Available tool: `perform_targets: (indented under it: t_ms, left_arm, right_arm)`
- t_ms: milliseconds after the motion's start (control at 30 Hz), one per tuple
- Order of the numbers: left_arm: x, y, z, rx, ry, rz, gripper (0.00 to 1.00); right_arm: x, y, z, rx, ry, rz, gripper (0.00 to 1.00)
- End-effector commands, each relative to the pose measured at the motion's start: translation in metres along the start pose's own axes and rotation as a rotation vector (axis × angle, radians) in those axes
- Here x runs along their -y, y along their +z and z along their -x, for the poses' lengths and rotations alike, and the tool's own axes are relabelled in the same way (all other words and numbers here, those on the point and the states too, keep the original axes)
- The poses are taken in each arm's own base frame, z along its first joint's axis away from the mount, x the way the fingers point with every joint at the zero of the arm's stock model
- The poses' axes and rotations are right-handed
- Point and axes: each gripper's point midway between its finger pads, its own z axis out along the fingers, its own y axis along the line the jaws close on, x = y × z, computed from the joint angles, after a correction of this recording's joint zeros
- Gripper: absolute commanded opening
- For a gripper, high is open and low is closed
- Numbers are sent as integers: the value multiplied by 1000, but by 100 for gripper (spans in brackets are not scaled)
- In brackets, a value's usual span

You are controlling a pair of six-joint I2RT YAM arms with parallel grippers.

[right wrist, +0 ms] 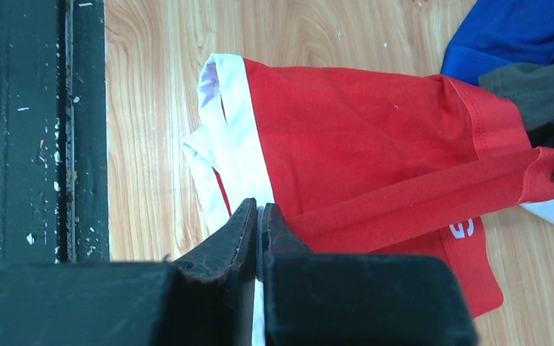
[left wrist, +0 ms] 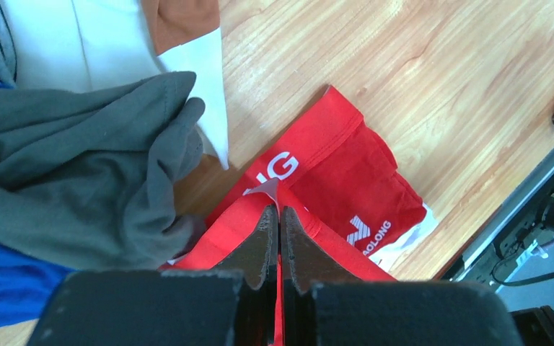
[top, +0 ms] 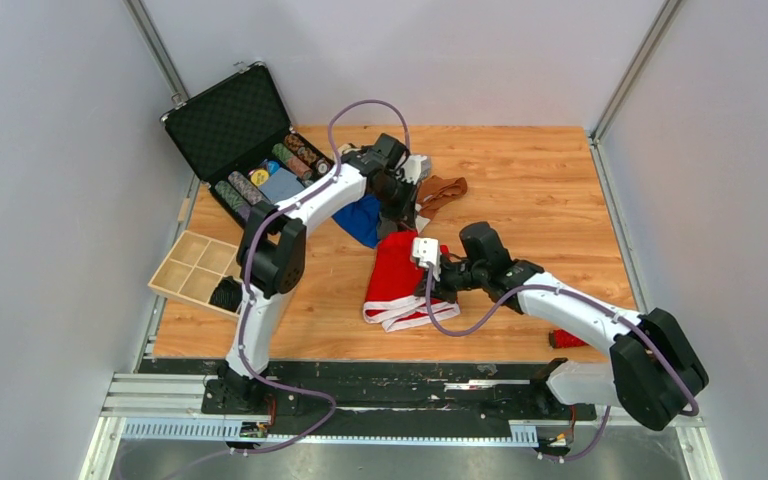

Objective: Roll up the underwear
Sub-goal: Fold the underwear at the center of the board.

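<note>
Wooden worktop (top: 540,190), dead centre: I've got the red underwear (right wrist: 361,137) strung lengthwise between both arms, left claw (left wrist: 279,213) pinched shut on its far red edge, right claw (right wrist: 260,216) nipped tight on the near white waistband (right wrist: 234,137), so the right's closer.

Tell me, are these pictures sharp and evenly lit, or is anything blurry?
Top external: soft, even light, faint shadows, walls splaying from the wide lens. Left wrist: the red underwear and its lettering are sharp; the left gripper close to the lens is soft. Right wrist: the table grain crisp, no glare.
</note>
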Motion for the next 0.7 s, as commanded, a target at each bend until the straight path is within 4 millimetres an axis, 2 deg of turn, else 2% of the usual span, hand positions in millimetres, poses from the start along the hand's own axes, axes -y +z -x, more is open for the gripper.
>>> perform_targets:
  t_ms: [0, 433, 667]
  left_arm:
    - [1, 3, 24, 67, 18, 30, 0]
    - [18, 22, 24, 61, 58, 27, 0]
    - [22, 18, 35, 92, 84, 40, 0]
  right_arm:
    - [-4, -8, -2, 11, -13, 10, 0]
    - [-11, -23, -20, -24, -2, -8, 0]
    - [-2, -34, -14, -13, 25, -48, 0]
